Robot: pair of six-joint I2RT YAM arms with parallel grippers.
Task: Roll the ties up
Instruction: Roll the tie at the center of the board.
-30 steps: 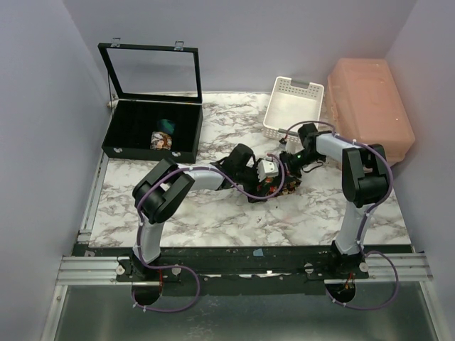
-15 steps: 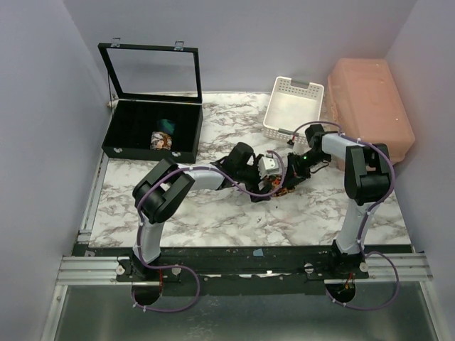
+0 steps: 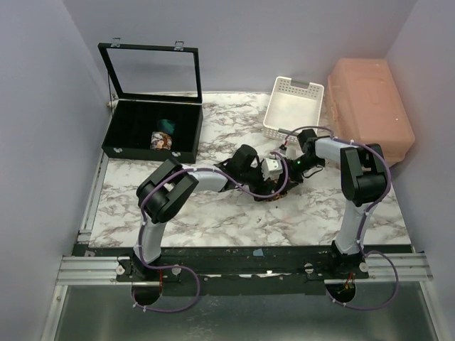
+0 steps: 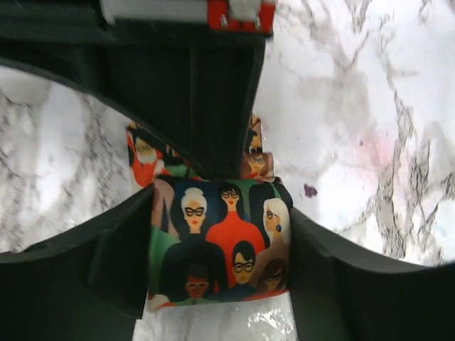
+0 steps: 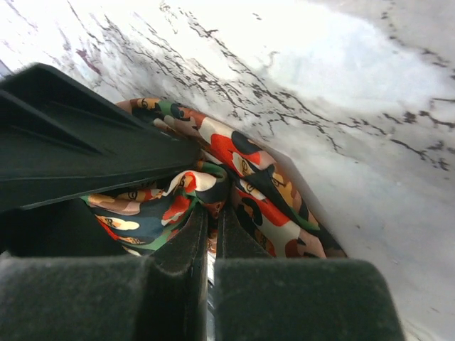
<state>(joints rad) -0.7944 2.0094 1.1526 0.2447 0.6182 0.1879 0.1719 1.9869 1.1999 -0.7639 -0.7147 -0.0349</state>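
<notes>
A tie (image 4: 226, 238) printed with faces in red, green and dark blue sits as a short roll on the marble. My left gripper (image 4: 220, 277) is closing on the roll, one finger at each side. In the top view the two grippers meet over the roll (image 3: 272, 190) at mid-table. My right gripper (image 5: 211, 209) is shut, its tips pinching a fold of the same tie (image 5: 266, 181) at the roll's centre. Its dark body (image 4: 192, 92) comes in from the top of the left wrist view. Loose folds bulge on both sides of the right fingers.
An open black case (image 3: 153, 128) at the back left holds a rolled printed tie (image 3: 161, 141) and a teal one (image 3: 168, 126). A white slotted basket (image 3: 293, 106) and a pink lidded box (image 3: 370, 117) stand at the back right, close behind the right arm.
The right wrist has moved down toward the roll. The left gripper has edged right, staying around the roll.
</notes>
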